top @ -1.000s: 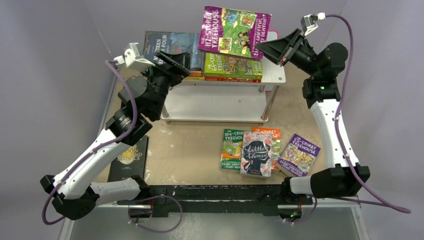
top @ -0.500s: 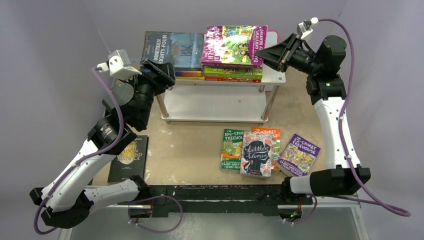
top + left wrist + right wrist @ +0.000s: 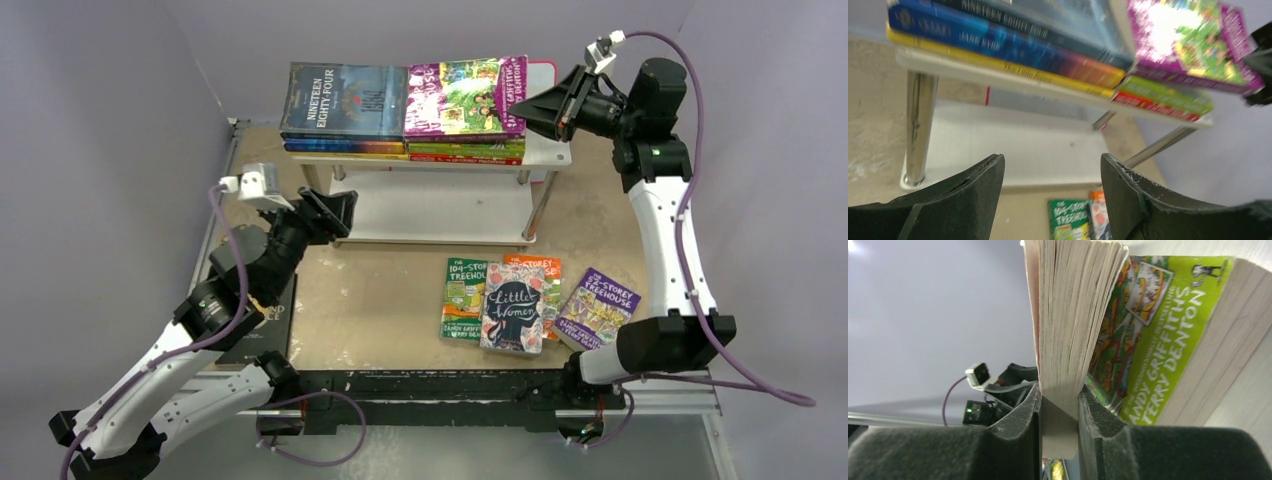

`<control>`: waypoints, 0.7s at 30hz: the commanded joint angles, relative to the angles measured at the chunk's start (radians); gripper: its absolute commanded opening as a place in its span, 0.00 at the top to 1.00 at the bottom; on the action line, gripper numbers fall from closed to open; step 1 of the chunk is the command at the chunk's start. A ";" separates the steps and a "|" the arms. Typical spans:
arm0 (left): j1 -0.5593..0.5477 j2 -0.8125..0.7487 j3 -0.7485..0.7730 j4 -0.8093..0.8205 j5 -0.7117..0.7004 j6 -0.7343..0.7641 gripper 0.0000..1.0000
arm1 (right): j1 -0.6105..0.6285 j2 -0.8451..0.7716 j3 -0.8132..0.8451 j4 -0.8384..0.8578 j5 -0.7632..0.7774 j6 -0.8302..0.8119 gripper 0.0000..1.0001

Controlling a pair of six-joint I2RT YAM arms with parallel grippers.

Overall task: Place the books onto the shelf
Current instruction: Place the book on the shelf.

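**Purple book going onto the top stack**

Low in the frame, Little Women [image 3: 512, 308] and three other books lie on the table [image 3: 390, 300], with a black book [image 3: 272, 325] at lower left. The left hand [image 3: 340, 210] hangs with its fingers apart in front of the shelf [image 3: 545, 150]. The shelf's top board carries two stacks. The right hand [image 3: 528, 100] is clamped on the purple book [image 3: 465, 95], which rests on the right stack, so the next move is probably to let go.

One shelf [image 3: 430, 205] with two boards stood on the desk [image 3: 380, 300]. Its top board carried two piles. The left pile held three books [image 3: 998, 47], topped by Nineteen Eighty-Four [image 3: 345, 98]. The right pile seemingly held three, topped by the purple Treehouse book [image 3: 465, 95]. Five more lay on the desk: four clustered around Little Women [image 3: 512, 310], and one black book [image 3: 278, 325] apart. There were two arms and two pincers, the left pincer [image 3: 335, 210] and the right pincer [image 3: 532, 102].
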 commanded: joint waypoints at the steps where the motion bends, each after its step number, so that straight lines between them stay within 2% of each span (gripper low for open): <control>1: 0.003 -0.014 -0.099 -0.010 0.006 -0.020 0.31 | -0.002 0.029 0.049 0.028 -0.109 -0.039 0.87; 4: 0.003 -0.018 -0.114 -0.035 -0.010 -0.024 0.31 | -0.003 0.030 0.047 -0.012 -0.092 -0.087 0.75; 7: 0.003 -0.006 -0.118 -0.046 -0.015 -0.019 0.31 | -0.034 0.053 0.095 -0.105 -0.046 -0.156 0.67; 13: 0.002 0.000 -0.133 -0.054 -0.025 -0.031 0.32 | -0.048 0.102 0.196 -0.239 0.014 -0.240 0.59; 16: 0.002 -0.003 -0.136 -0.060 -0.033 -0.033 0.32 | -0.050 0.110 0.202 -0.240 0.018 -0.241 0.59; 21: 0.002 -0.007 -0.138 -0.067 -0.038 -0.036 0.32 | -0.052 0.114 0.194 -0.266 0.028 -0.267 0.80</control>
